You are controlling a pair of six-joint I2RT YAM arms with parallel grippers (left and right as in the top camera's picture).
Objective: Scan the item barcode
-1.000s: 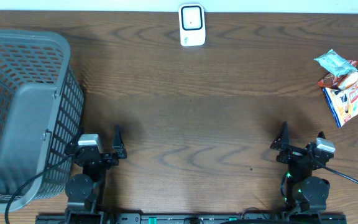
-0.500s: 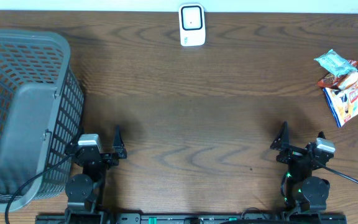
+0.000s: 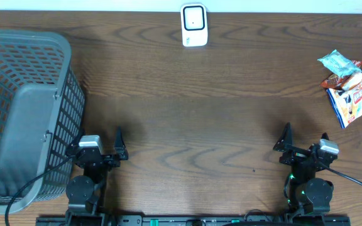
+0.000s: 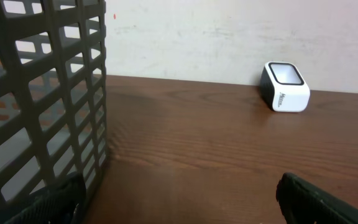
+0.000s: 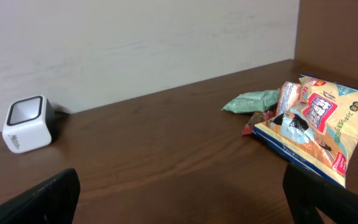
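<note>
The white barcode scanner (image 3: pixel 193 25) stands at the table's far edge, also in the left wrist view (image 4: pixel 284 86) and the right wrist view (image 5: pixel 28 124). A small pile of snack items lies at the far right: a blue-and-yellow bag (image 3: pixel 355 95) (image 5: pixel 319 124), a teal packet (image 3: pixel 337 61) (image 5: pixel 253 101) and an orange-red packet (image 3: pixel 342 80). My left gripper (image 3: pixel 98 142) (image 4: pixel 179 200) rests near the front left, open and empty. My right gripper (image 3: pixel 305 139) (image 5: pixel 182 199) rests near the front right, open and empty, well short of the snacks.
A large grey mesh basket (image 3: pixel 24 113) fills the left side, its wall (image 4: pixel 42 93) close beside my left gripper. Bare brown wood lies between the grippers and the scanner. A pale wall runs behind the table's far edge.
</note>
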